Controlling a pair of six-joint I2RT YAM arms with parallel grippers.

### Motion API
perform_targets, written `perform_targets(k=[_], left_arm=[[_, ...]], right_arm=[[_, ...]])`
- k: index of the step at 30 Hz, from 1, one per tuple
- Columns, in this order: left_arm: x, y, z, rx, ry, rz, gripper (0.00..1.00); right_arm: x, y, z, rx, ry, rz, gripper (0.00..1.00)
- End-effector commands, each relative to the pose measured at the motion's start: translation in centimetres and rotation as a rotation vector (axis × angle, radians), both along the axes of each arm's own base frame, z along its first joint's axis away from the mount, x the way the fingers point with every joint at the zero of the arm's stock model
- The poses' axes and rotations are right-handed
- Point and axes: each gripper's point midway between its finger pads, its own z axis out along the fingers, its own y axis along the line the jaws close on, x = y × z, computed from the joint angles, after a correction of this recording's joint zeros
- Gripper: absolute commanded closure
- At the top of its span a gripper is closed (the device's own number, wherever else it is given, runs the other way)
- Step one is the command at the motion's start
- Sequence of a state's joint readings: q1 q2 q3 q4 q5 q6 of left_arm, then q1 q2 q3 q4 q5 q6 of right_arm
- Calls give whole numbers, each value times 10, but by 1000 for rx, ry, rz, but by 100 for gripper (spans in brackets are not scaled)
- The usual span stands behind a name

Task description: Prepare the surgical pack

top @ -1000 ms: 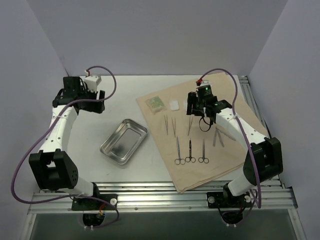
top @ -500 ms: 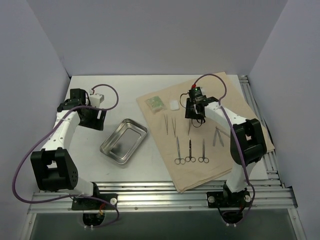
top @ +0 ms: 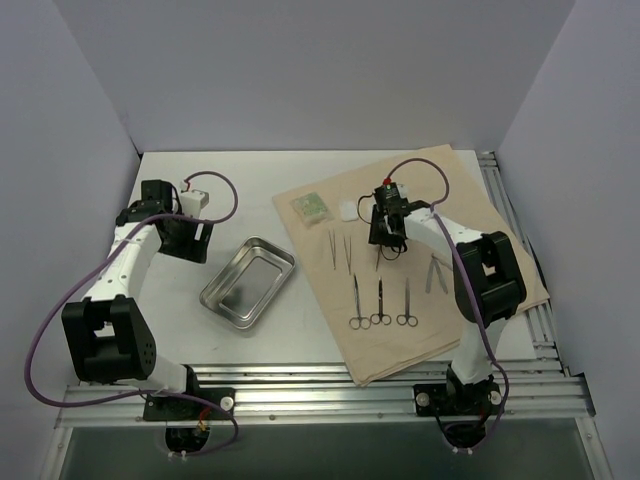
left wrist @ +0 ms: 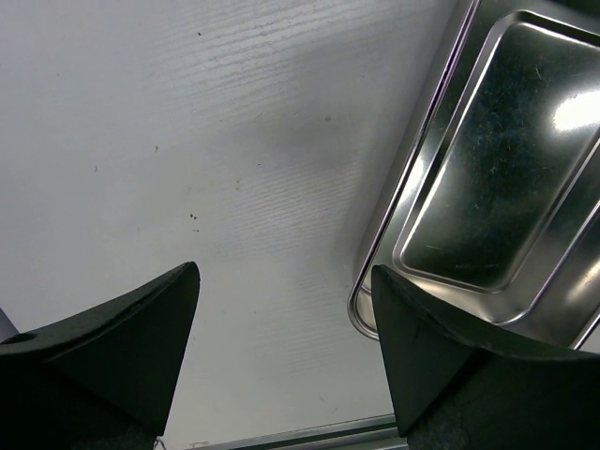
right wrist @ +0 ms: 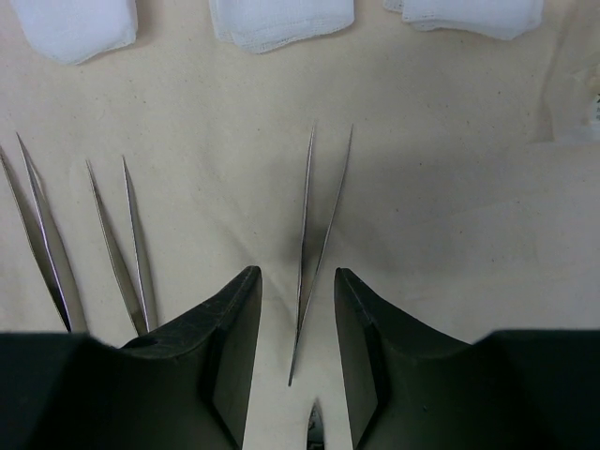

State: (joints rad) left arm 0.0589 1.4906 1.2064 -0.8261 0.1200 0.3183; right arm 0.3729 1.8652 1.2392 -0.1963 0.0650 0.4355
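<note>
The right pincer (right wrist: pixel 295 281) hangs low over the far part of the big tan cloth sheet (top: pixel 430 335). Its two black fingers (right wrist: pixel 230 356) are open. One pair of thin silver tweezers (right wrist: pixel 305 225) lies flat on the cloth right between them, but the fingers are not squeezing it. Two more pairs of tweezers (right wrist: pixel 137 244) lie just to its left, and white gauze squares (right wrist: pixel 281 19) sit in a row just past the pointy tips. Three small metal scissors (top: pixel 381 303) lie nearer on the same cloth. A green packet (top: pixel 312 206) sits at the cloth's far left corner.

The shiny steel tray (top: pixel 248 280) rests on the white table (top: pixel 260 180), just left of the cloth, and I see nothing in it. The left pincer (left wrist: pixel 284 272) hangs over bare table beside the tray's left edge, open and holding nothing.

This looks like the step of picking up that pair of tweezers, most likely to put it in the tray. The next move calls for going down, closing softly on the thin metal, and lifting straight up. The tweezers lie flat on soft cloth, so the fingers might slip off or pinch the cloth too.
</note>
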Motion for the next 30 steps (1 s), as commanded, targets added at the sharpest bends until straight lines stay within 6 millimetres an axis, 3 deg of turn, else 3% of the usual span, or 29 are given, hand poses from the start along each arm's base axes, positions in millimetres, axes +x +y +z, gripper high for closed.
perform_targets(k=[1, 10, 13, 17, 20, 25, 27, 30], left_arm=[[8, -3, 3, -16, -32, -15, 16], [9, -3, 4, -19, -41, -13, 16], [9, -3, 4, -19, -42, -15, 16], [7, -3, 5, -17, -43, -14, 16], [6, -4, 7, -20, -45, -20, 16], [7, -4, 12, -20, -65, -21, 16], [6, -3, 14, -14, -74, -21, 16], [6, -1, 16, -2, -89, -13, 16]], right_arm=[[-1, -8, -6, -36, 7, -35, 67], [-9, -13, -29, -53, 45, -53, 66], [-8, -12, -33, -48, 49, -60, 73], [-6, -11, -29, -30, 36, -78, 91], [-3, -9, -19, -6, 5, -102, 100], [3, -4, 13, 57, -74, -147, 100], [11, 10, 43, 139, -147, -182, 100], [16, 56, 92, 322, -267, -212, 100]])
